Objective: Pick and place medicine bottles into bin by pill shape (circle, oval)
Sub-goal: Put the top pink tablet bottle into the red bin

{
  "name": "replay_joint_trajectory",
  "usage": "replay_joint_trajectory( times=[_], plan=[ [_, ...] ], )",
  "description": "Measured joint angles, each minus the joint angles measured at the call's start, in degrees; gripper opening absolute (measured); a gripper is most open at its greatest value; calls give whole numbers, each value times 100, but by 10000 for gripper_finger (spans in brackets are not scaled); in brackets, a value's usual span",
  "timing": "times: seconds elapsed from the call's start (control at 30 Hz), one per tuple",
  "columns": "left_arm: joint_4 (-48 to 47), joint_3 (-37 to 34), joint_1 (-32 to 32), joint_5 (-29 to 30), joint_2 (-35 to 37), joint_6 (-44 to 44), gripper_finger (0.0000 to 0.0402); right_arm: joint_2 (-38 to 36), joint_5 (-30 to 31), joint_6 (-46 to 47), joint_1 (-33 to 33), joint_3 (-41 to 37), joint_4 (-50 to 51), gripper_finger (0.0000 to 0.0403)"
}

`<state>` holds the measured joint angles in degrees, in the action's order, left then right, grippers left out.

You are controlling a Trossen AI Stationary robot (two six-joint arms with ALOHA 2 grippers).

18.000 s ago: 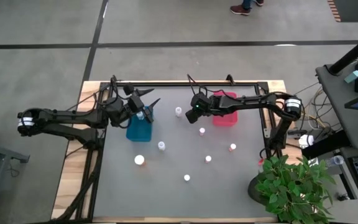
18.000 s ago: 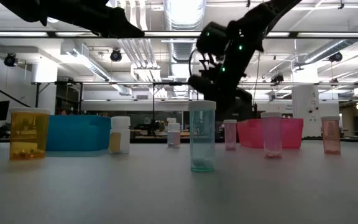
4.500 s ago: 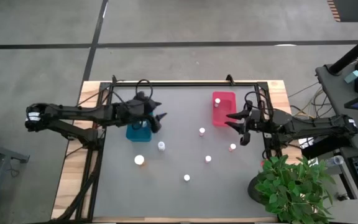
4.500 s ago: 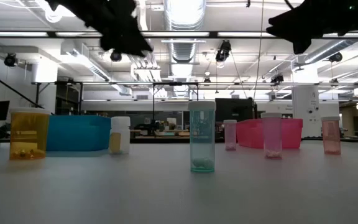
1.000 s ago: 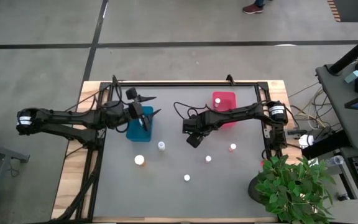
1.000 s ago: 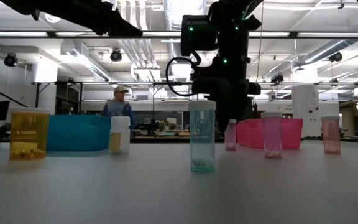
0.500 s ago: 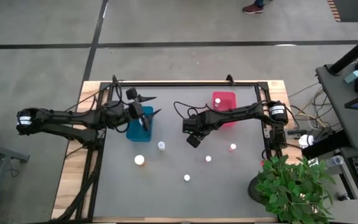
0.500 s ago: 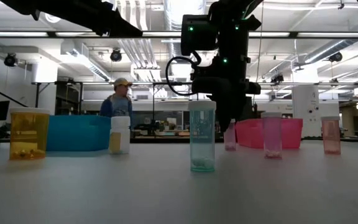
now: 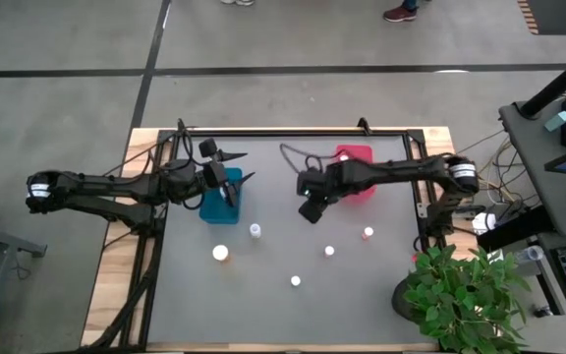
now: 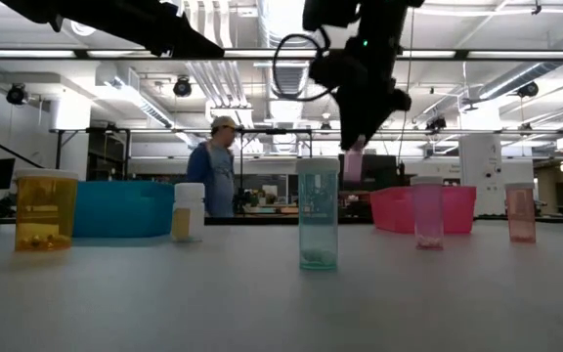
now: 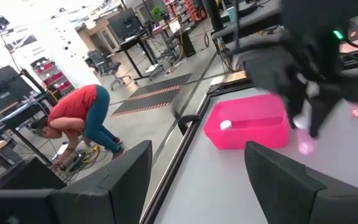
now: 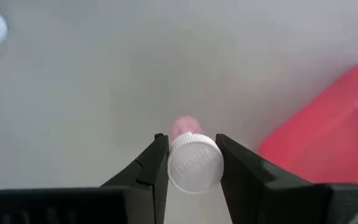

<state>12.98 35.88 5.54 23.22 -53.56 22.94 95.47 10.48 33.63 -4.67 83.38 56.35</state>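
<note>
I'm looking down on the grey table [image 9: 195, 295], both arms reaching in from its sides. The blue bin [image 9: 220, 206] sits left of centre at the far side and the pink bin [image 9: 360, 157] right of centre, with one white-capped bottle lying in it, as the left wrist view shows.

My left gripper [image 9: 232, 173] hangs over the blue bin, its fingers [image 11: 294, 177] spread wide with nothing between them.

My right gripper [image 9: 311, 208] is up off the table, just left of the pink bin. Its fingers [image 12: 244, 171] are closed onto the white cap of a small pink bottle [image 12: 193, 158]. In the low view that bottle [image 10: 353, 165] hangs clear above the tabletop.

Still standing on the table: an orange bottle [image 10: 44, 210] at the near left, a white-bodied bottle [image 10: 189, 211] beside the blue bin, a teal bottle [image 10: 318, 213] nearest the low camera, and two pink bottles [image 10: 427, 211] [image 10: 520, 211] to the right. From above, their caps dot the middle and near half of the table.

Beyond the far edge, a person [image 10: 217, 171] in a cap walks past, and another person [image 11: 79, 118] bends over on the floor.
</note>
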Motion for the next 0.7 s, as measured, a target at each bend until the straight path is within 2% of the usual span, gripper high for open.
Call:
replay_joint_trajectory(
  times=[0.33,0.7],
  plan=[
    [8,0,0,0,0,0,238,-1038,15,-434,-993,4,296,106],
    [12,0,0,0,0,0,238,-1396,20,-911,-1986,-10,980,106]
  ],
)
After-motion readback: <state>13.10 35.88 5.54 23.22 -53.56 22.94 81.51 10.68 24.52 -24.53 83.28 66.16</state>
